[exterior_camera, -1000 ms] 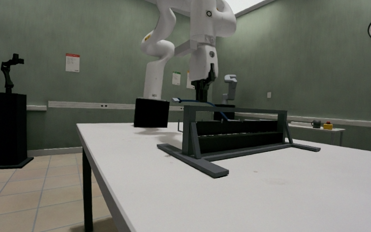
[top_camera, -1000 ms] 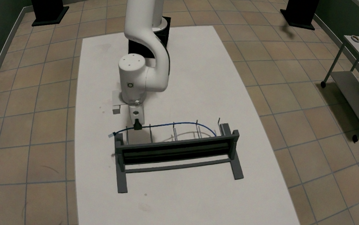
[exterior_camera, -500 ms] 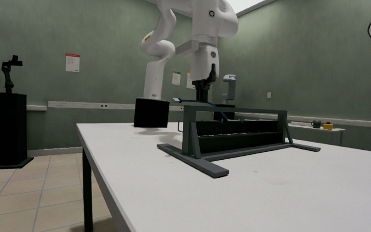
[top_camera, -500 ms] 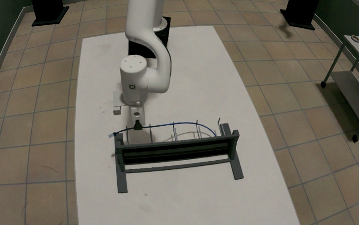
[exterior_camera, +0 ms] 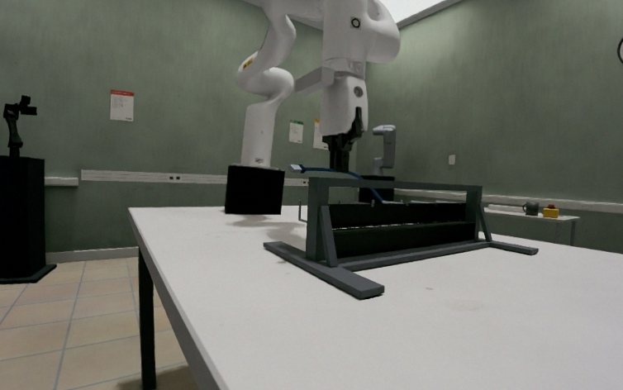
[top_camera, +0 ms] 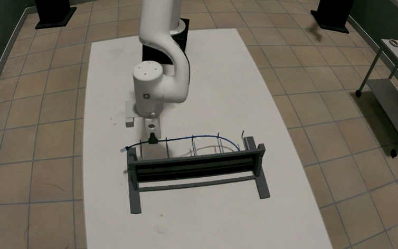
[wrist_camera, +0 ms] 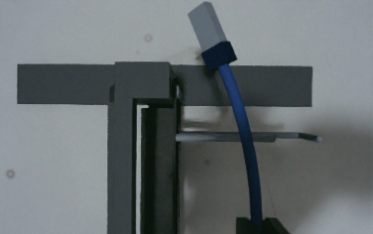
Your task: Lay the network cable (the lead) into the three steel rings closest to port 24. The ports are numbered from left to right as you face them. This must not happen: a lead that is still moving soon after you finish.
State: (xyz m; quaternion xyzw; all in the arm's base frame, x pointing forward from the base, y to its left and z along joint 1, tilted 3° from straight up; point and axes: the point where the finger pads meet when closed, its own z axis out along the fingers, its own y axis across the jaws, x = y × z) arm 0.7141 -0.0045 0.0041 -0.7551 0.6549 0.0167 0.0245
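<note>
The blue network cable point(top_camera: 202, 136) arcs along the back of the dark grey patch-panel rack point(top_camera: 193, 167). It runs at about the height of the tips of several upright steel rings point(top_camera: 193, 146); I cannot tell whether it rests in them. Its right end drops to the rack's right end point(top_camera: 238, 149). Its grey plug point(top_camera: 123, 149) hangs free past the rack's left end. My gripper point(top_camera: 152, 141) is shut on the cable near the left end, above the rings. In the wrist view the cable point(wrist_camera: 245, 144) crosses over one steel ring point(wrist_camera: 248, 138), with the plug point(wrist_camera: 208, 22) beyond the rack's foot.
The arm's black base block point(exterior_camera: 254, 189) stands on the table behind the rack. The rack's long feet point(top_camera: 134, 190) reach toward the table's front. A metal trolley point(top_camera: 381, 87) stands on the floor at the right, and black pedestals point(top_camera: 54, 13) stand at the back.
</note>
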